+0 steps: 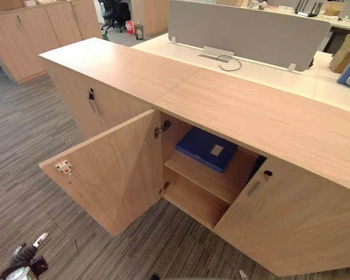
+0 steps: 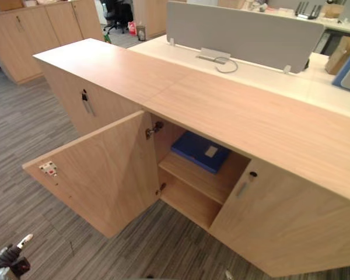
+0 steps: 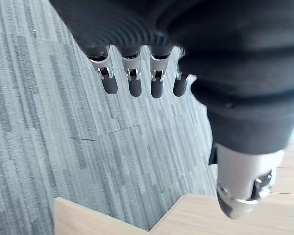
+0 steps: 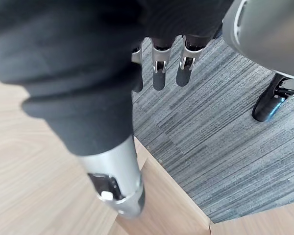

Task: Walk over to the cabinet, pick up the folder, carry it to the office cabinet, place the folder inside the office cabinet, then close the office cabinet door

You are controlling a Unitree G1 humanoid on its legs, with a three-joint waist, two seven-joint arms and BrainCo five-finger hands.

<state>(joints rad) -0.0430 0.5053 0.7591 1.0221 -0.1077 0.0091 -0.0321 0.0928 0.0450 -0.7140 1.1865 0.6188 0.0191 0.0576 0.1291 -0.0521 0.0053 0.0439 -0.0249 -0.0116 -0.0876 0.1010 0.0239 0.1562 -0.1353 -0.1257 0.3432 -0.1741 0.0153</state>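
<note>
**Now that the folder lies on the shelf, the door is what we must handle**

Since the blue folder [image 1: 205,149] rests flat on the upper shelf [image 1: 201,178] inside the open cabinet [image 1: 251,111], well back from the shelf's front edge, we judge the placing done and the closing left to do. The folder looks stiff-covered, light and smooth. If it needed shifting we would pinch it at the near edge, because a flat cover offers little else to hold and could slide on the wood.

The door [image 1: 114,172] stands swung wide toward us, its inner face showing a small white latch plate [image 1: 63,167] near the free edge and hinges [image 1: 161,128] on the side next to the opening. We expect a rigid, fairly heavy panel that turns easily. Flat fingers on its outer face, close to the free edge and far from the hinges, should give the most leverage. Its handle is hidden from us.

Our left hand [image 3: 134,81] hangs low over the grey carpet [image 3: 63,122] near the door's bottom corner, fingers straight and holding nothing. Our right hand [image 4: 159,73] also hangs loose and empty beside the wood. One risk is fingers caught between the door and the cabinet as it shuts.
</note>
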